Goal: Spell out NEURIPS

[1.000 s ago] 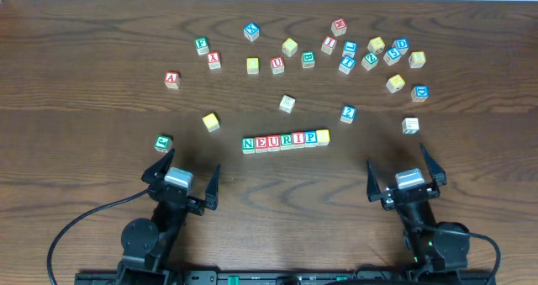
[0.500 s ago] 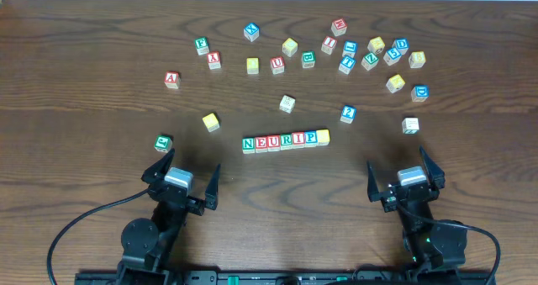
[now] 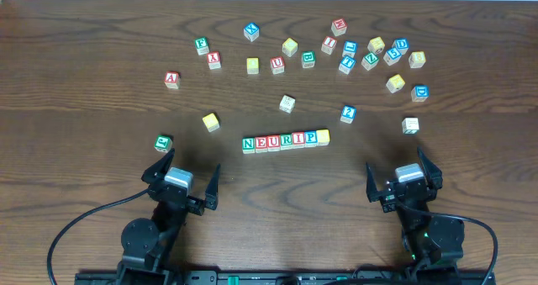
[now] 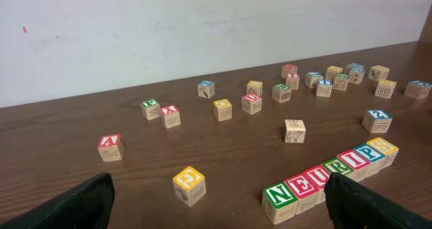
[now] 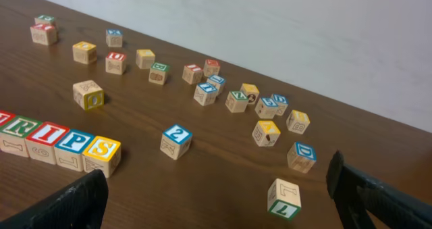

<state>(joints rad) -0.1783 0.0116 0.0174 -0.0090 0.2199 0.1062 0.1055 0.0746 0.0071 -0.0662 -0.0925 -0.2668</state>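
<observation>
Seven small wooden cubes stand side by side in a row (image 3: pixel 286 139) at the table's middle, reading NEURIPS from left to right. The left wrist view shows the green N (image 4: pixel 278 195) nearest and the yellow S (image 4: pixel 381 148) at the far end. In the right wrist view the yellow S (image 5: pixel 102 155) ends the row. My left gripper (image 3: pixel 187 169) hangs open, near and to the left of the row, with nothing between its fingers (image 4: pixel 74 205). Near and to the right of the row, my right gripper (image 3: pixel 400 169) is open and empty too.
Loose cubes lie around: a yellow G (image 3: pixel 210 121), a green one (image 3: pixel 163 141) just beyond my left gripper, a red A (image 3: pixel 171 79), a blue 2 (image 3: pixel 348 113), an L cube (image 3: pixel 410 125) and several clustered at the back right (image 3: pixel 370 54).
My right gripper has turned slightly. The cubes and the left arm have not moved.
</observation>
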